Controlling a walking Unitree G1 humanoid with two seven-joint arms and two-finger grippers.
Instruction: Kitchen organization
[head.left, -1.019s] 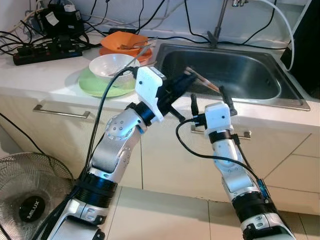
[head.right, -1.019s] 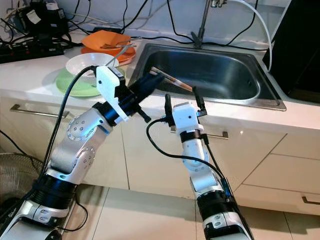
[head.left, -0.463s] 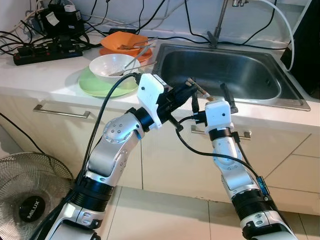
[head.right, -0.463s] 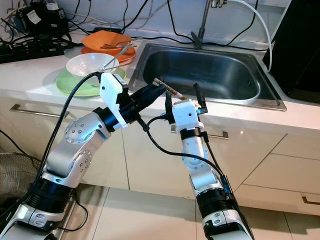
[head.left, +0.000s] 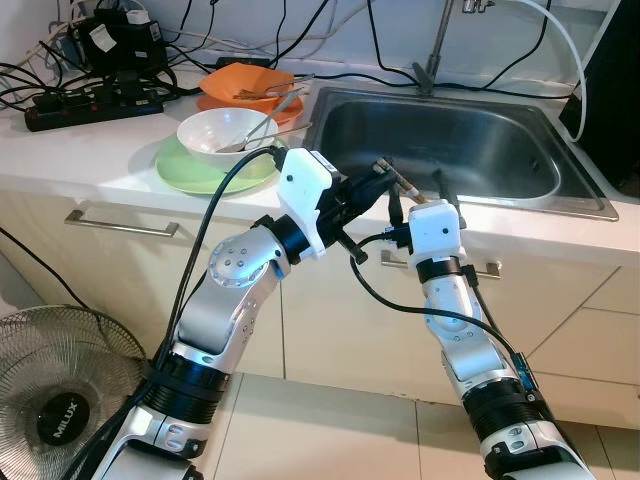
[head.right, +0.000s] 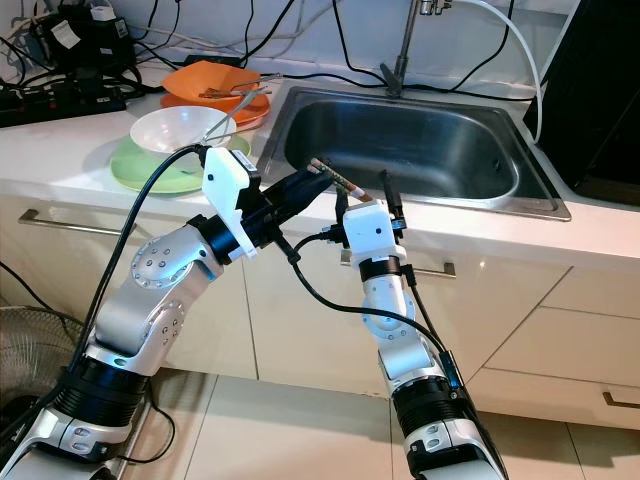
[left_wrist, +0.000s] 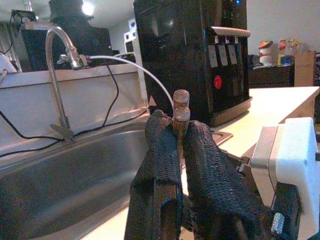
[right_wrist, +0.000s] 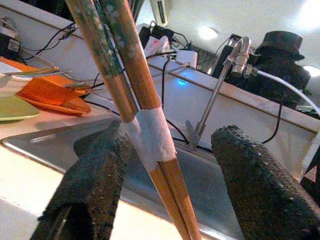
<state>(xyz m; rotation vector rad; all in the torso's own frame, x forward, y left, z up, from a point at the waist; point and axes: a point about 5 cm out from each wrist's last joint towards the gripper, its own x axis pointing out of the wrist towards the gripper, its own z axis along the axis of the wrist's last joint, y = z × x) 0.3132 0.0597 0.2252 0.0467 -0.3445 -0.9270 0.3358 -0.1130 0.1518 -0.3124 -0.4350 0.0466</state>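
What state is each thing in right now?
Left gripper: shut on chopsticks.
Right gripper: open, fingers either side of chopsticks.
Chopsticks: taped together, held over sink edge.
Sink: empty.
White bowl: holds a utensil, on green plate.

The left arm bends up and across, its left gripper (head.left: 385, 180) with 2 fingers pressed together at the tips. The right arm stands upright beside it, the right gripper (head.left: 415, 190) spread, its fingers (right_wrist: 95, 172) apart.
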